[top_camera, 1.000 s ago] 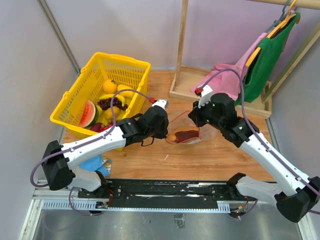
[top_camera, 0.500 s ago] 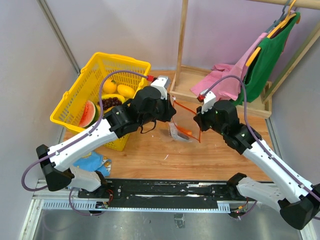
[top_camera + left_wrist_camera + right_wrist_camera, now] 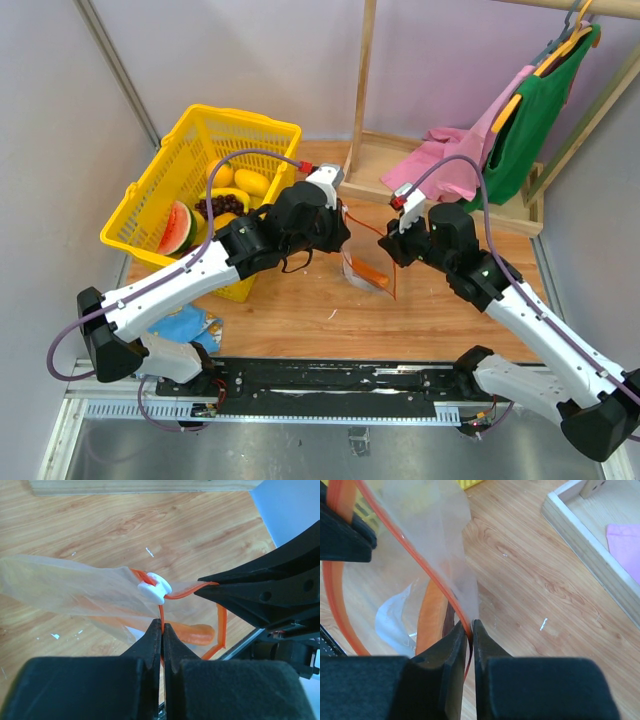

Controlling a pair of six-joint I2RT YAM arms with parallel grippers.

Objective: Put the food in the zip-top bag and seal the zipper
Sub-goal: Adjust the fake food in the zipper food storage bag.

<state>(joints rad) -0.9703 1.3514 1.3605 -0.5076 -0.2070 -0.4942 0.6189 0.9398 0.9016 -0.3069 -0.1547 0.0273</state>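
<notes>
**A:** Bag point(image 3: 362, 262): where is it?
**B:** It hangs between the two grippers over the middle of the table point(image 3: 300, 310), with its mouth open. I cannot tell whether its bottom touches the wood.
**A:** Who holds it?
**B:** Both. The left gripper point(image 3: 162, 625) is pinched tight on the zipper point(image 3: 221, 622), just below the white slider point(image 3: 155, 586). The right gripper point(image 3: 471, 625) has its jaws nearly together and nips the same red strip on the other side.
**A:** Anything inside?
**B:** One long orange piece point(image 3: 192, 634), low in the clear plastic.
**A:** And the other food?
**B:** Farther back on the left, in the yellow basket point(image 3: 245, 117), well apart from the bag. There is a watermelon wedge point(image 3: 178, 228), a banana point(image 3: 228, 195), round yellow fruits point(image 3: 252, 183) and dark grapes point(image 3: 212, 207).
**A:** Behind that?
**B:** At the far right, a wooden rack point(image 3: 358, 120) with a pink cloth point(image 3: 450, 170) and a green garment point(image 3: 530, 120).
</notes>
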